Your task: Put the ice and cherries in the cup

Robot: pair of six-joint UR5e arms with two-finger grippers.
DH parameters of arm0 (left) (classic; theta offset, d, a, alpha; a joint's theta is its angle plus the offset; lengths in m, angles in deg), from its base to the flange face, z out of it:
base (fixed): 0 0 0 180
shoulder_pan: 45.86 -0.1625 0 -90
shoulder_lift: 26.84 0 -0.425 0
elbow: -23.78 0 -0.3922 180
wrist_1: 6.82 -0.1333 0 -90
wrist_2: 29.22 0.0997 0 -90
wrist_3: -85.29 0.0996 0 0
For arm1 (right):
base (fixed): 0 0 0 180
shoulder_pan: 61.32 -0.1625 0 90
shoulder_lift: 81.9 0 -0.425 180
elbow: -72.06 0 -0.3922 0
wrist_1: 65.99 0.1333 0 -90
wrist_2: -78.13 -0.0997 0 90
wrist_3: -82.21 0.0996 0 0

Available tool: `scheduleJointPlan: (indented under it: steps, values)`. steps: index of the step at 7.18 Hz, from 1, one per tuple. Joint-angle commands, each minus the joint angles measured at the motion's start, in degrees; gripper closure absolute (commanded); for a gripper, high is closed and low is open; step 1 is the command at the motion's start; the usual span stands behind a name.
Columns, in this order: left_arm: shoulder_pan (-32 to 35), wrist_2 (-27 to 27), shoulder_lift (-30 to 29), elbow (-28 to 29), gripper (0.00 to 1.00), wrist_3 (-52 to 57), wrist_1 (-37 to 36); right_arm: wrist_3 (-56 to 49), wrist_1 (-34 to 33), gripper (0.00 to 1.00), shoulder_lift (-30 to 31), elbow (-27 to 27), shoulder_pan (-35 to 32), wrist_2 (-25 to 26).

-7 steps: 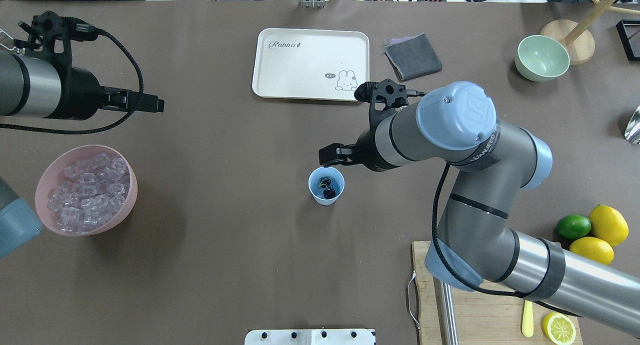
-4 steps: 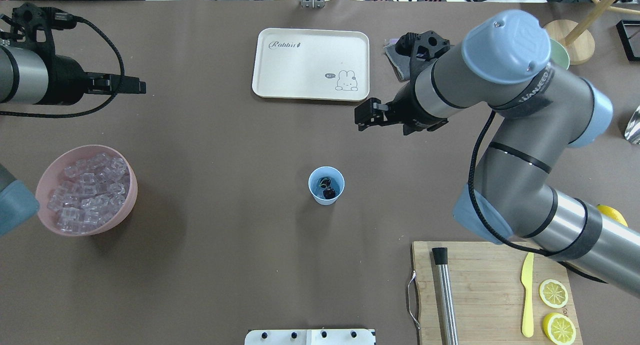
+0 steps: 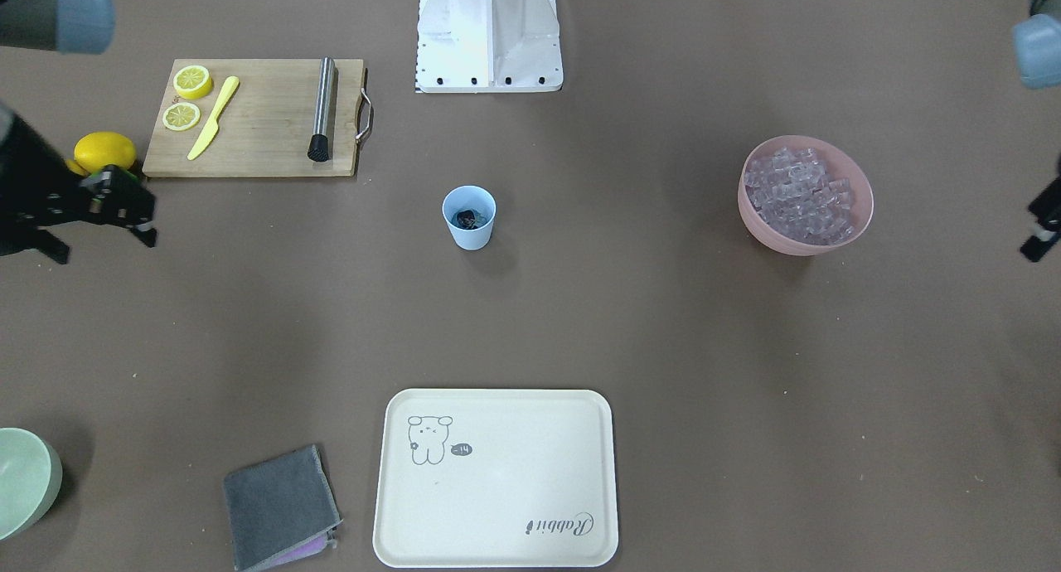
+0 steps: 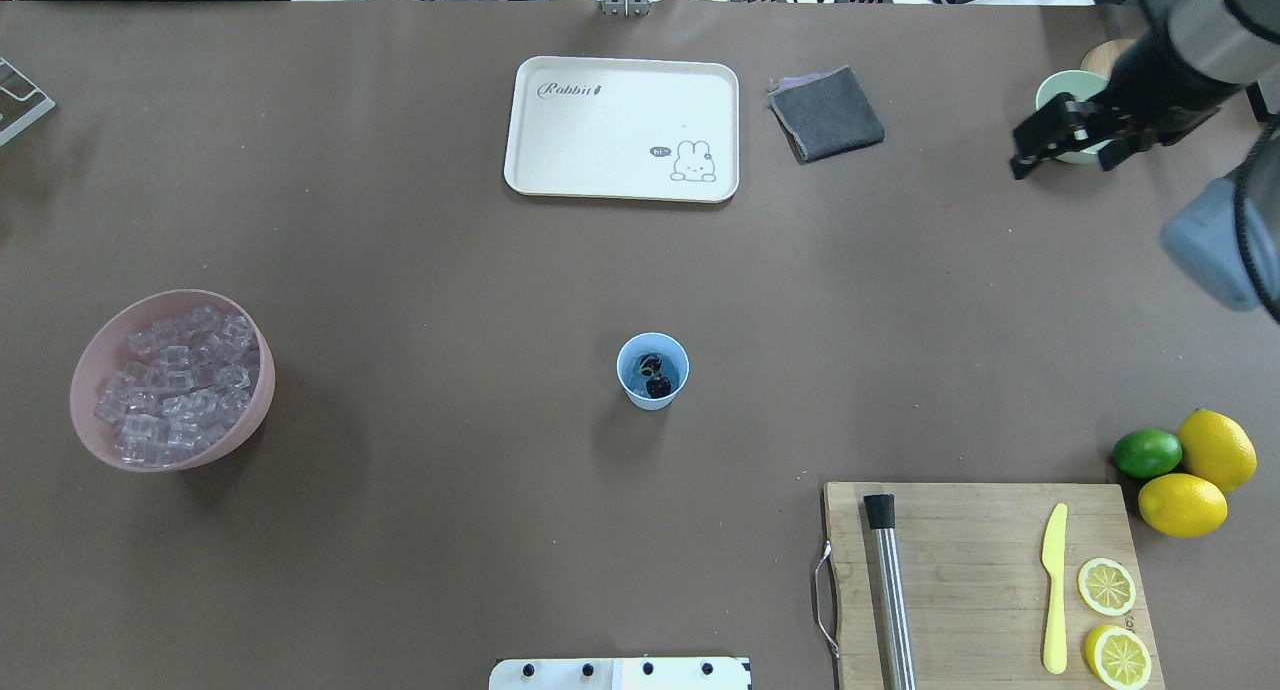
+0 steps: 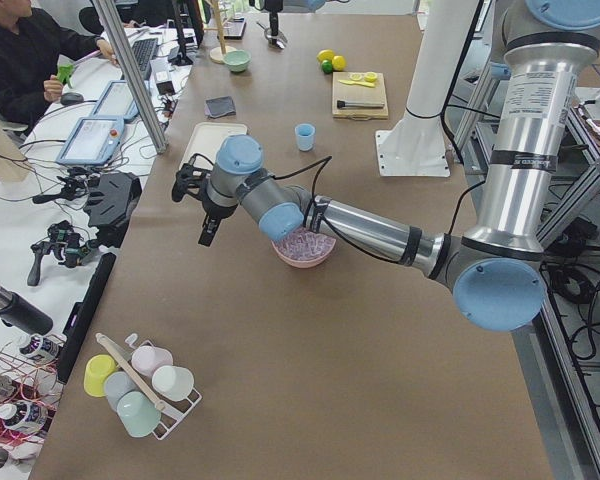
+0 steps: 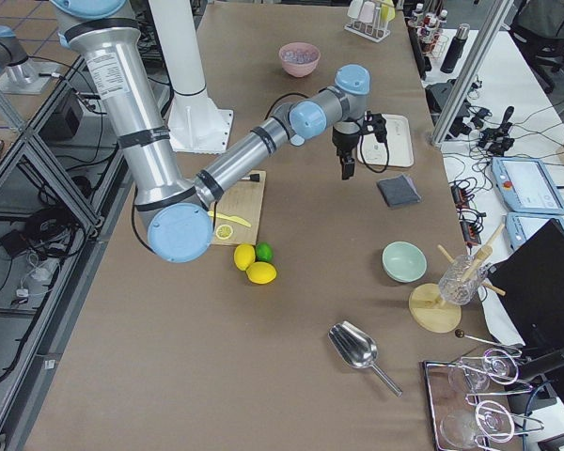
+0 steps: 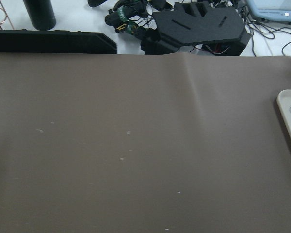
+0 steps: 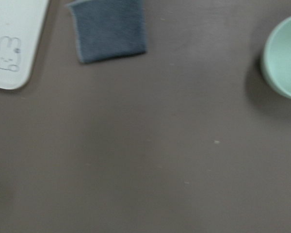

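The cherries sit in the cup — whether any ice from the pink bowl joins them is unclear — and neither the right claw nor left claw is clenched.

On the table there is one light blue cup holding one small dark cluster of cherries, whose number cannot be told, and one pink bowl with ice cubes too many to count. There are also one pale green bowl, one cream tray, one grey cloth and one wooden board. The board carries one metal rod, one yellow knife and two lemon slices, and beside it lie two whole lemons and one lime.
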Motion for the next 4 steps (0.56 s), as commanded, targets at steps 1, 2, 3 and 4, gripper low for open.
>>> scheduleJointPlan:
  steps: [1,2,3,4]
  values:
    - [8.86,-4.53,3.29,1.06,0.02,20.55,-9.96,-15.23,-0.33,0.0,12.46,-0.36,-12.4,-4.39]
    - [9.14,-4.18,4.27,1.49,0.02,21.67,-10.0,-24.0,-0.33,0.0,16.34,-2.46,-17.49,-4.48]
    - [9.41,-3.74,6.98,1.49,0.02,27.94,-10.0,-28.18,-1.54,0.0,19.08,-3.96,-21.37,-4.48]
    - [9.84,-0.69,9.18,1.58,0.02,31.49,-10.18,-29.61,-5.47,0.0,19.71,-3.88,-22.89,-2.74]
